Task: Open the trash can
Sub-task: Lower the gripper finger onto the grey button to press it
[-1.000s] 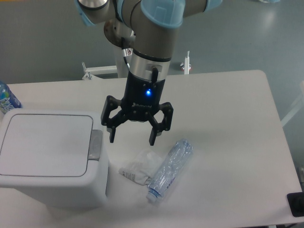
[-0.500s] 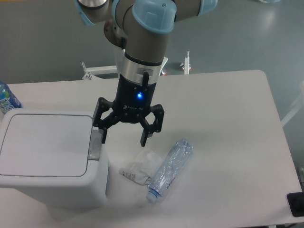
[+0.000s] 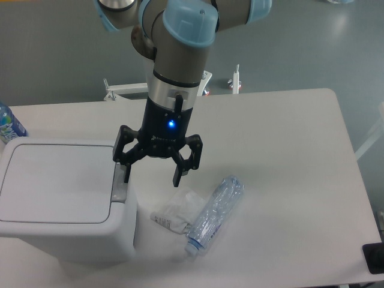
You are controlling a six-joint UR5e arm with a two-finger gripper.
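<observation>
The trash can (image 3: 60, 207) is a large white boxy bin at the left front of the table, with its flat lid (image 3: 54, 183) shut. Its grey push-button tab (image 3: 120, 186) sits at the lid's right edge. My gripper (image 3: 152, 175) hangs open and empty just right of the can. Its left finger (image 3: 125, 171) is right over the grey tab; whether it touches the tab I cannot tell. Its right finger (image 3: 178, 177) hangs over the table beside the can.
A crushed clear plastic bottle (image 3: 215, 213) and a crumpled white wrapper (image 3: 177, 215) lie on the white table (image 3: 288, 156) just right of the can. Another bottle with a blue label (image 3: 7, 123) stands at the left edge behind the can. A dark object (image 3: 375, 258) is at the right front corner.
My gripper has moved left, still open, from over the table above the wrapper to the can's right edge, so its left finger now stands over the grey tab. The lid stays shut.
</observation>
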